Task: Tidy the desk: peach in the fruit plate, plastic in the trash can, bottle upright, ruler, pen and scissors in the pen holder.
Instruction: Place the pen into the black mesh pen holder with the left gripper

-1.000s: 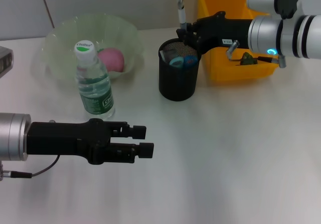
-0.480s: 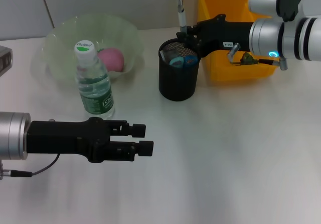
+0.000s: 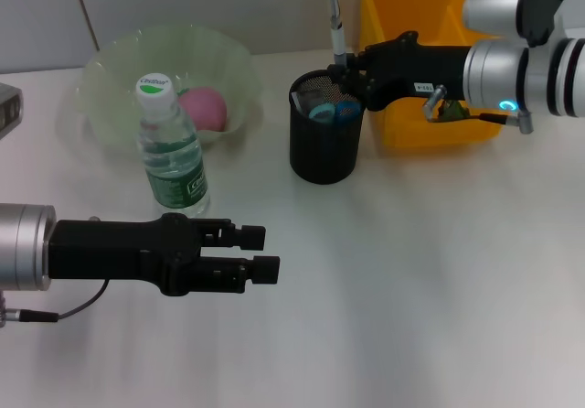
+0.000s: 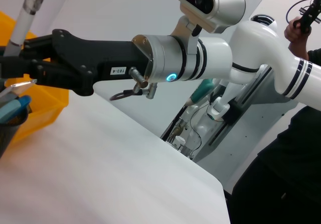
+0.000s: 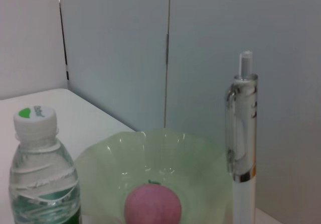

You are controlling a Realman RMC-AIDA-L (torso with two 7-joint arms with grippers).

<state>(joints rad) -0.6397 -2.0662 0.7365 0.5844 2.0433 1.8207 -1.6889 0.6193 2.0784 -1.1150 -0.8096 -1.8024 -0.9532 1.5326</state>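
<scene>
White table (image 3: 439, 271) and a pale wall fill the scene, and the black mesh pen holder (image 3: 324, 143) stands near the middle of the back part of the table. I will place everything by that pen holder.

Right above its back rim, the right gripper (image 3: 345, 68) pinches a pen (image 3: 336, 24) and holds it straight up, tip pointing down. The pen's lower end sits just over the holder's open top. Inside the holder, blue handles (image 3: 333, 111) poke up, but it is hard to tell what they belong to. In the right wrist view the pen (image 5: 242, 148) shows close up, clear with a silver clip.

Just behind the pen holder on the right arm's side is a yellow bin (image 3: 430, 51). The right arm reaches across the front of it.

On the other side of the pen holder stands a water bottle (image 3: 171, 156), upright, with a white and green cap. Behind the bottle is a light green fruit plate (image 3: 119, 79) with a pink peach (image 3: 203, 108) in it.

Well in front of the pen holder, near the bottle, the left gripper (image 3: 260, 252) hovers over the table. Its fingers are wide apart and hold nothing.
</scene>
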